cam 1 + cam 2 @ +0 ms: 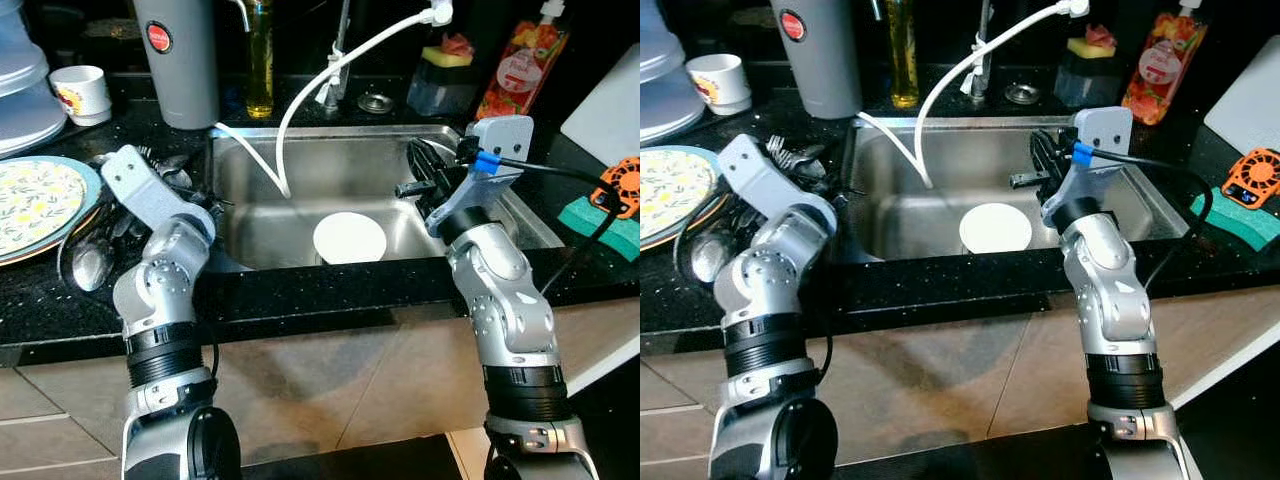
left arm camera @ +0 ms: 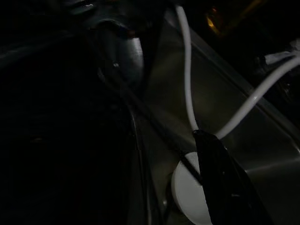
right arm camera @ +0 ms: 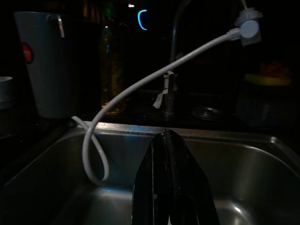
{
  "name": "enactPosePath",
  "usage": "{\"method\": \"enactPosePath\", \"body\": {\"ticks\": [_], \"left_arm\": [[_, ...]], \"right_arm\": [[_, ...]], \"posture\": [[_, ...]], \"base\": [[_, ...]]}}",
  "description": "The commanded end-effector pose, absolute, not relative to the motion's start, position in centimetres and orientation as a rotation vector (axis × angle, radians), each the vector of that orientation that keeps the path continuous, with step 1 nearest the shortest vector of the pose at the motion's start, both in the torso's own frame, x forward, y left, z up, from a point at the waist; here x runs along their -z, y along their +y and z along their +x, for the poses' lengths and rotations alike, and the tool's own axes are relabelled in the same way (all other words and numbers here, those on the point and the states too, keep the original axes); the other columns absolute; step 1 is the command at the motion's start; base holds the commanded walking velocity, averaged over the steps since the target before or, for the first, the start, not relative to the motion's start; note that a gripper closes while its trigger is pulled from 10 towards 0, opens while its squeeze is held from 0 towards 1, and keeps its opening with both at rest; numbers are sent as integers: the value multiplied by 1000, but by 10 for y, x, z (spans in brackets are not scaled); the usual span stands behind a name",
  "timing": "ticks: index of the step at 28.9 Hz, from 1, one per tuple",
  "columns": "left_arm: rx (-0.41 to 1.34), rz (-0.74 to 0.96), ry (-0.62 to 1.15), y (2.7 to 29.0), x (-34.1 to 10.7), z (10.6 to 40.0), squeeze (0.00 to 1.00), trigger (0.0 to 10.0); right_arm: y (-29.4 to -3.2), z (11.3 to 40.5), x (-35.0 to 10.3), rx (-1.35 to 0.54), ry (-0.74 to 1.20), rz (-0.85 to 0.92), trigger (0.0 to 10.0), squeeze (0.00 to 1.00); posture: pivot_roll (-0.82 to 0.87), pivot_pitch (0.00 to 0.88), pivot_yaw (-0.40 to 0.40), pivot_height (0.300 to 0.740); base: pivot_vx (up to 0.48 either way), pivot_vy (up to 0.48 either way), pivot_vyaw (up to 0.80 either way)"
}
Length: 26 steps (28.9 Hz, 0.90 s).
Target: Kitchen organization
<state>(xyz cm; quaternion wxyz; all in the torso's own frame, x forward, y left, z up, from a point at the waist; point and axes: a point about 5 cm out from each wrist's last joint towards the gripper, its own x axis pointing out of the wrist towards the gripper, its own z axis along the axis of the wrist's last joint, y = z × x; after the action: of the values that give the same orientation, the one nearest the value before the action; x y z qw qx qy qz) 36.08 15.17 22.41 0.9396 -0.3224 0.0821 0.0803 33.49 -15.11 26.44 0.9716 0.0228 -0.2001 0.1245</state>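
Observation:
A round white plate (image 1: 349, 237) lies flat on the bottom of the steel sink (image 1: 330, 170). A white hose (image 1: 300, 100) loops from the tap down into the basin. My right gripper (image 1: 425, 168) hangs over the right side of the sink, above and to the right of the plate. In the right wrist view its fingers (image 3: 159, 154) are pressed together with nothing between them. My left gripper (image 1: 203, 195) is moving at the sink's left rim, beside a pile of cutlery (image 1: 90, 262). One of its black fingers (image 2: 220, 178) shows over the plate (image 2: 187, 192).
A patterned plate (image 1: 35, 205) sits on the black counter at the left, with a white cup (image 1: 80, 92) behind it. A grey jug (image 1: 178, 60), an oil bottle (image 1: 260, 60) and a red pouch (image 1: 520, 60) line the back. A green sponge (image 1: 600, 220) lies at the right.

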Motion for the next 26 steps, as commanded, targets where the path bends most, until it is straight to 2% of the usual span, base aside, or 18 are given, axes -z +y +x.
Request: {"method": "enactPosePath", "body": {"ticks": [1,8,11,14,16,17,18,19,20,21,22,26], "left_arm": [[-131,-630,161,142,-229,362,0,10000],[-150,-516,141,143,-233,361,0,10000],[-97,-310,77,139,-246,356,0,10000],[-12,27,-22,138,-259,354,0,10000],[39,168,-62,142,-266,352,0,10000],[39,168,-62,142,-266,352,0,10000],[85,283,-91,151,-274,350,0,10000],[85,283,-91,151,-274,350,0,10000],[118,369,-103,158,-279,349,0,10000],[214,603,-102,186,-294,345,0,10000],[214,603,-102,186,-294,345,0,10000],[373,932,79,241,-301,345,0,10000]], "right_arm": [[-153,333,-265,-241,-403,61,10000,0],[-154,332,-262,-229,-395,75,10000,0],[-154,333,-262,-230,-396,80,10000,0],[-154,333,-262,-226,-396,81,10000,0],[-154,333,-262,-224,-395,83,10000,0],[-154,333,-262,-224,-395,83,10000,0],[-154,333,-261,-222,-395,85,10000,0],[-154,333,-261,-222,-395,85,10000,0],[-154,332,-261,-220,-395,86,10000,0],[-154,333,-260,-214,-394,95,10000,0],[-154,333,-260,-214,-394,95,10000,0],[-152,336,-258,-211,-391,118,10000,0]], "posture": [[77,57,-31,740],[85,64,-30,740],[88,65,-29,740],[93,67,-27,740],[102,67,-23,740],[102,67,-23,740],[112,70,-18,740],[112,70,-18,740],[112,70,-18,740],[140,68,-13,740],[140,68,-13,740],[164,66,-8,740]], "base": [[0,0,0],[0,0,0],[0,0,0],[0,0,0],[0,0,0],[0,0,0],[0,0,0],[0,0,0],[0,0,0],[0,0,0],[0,0,0],[0,0,0]]}}
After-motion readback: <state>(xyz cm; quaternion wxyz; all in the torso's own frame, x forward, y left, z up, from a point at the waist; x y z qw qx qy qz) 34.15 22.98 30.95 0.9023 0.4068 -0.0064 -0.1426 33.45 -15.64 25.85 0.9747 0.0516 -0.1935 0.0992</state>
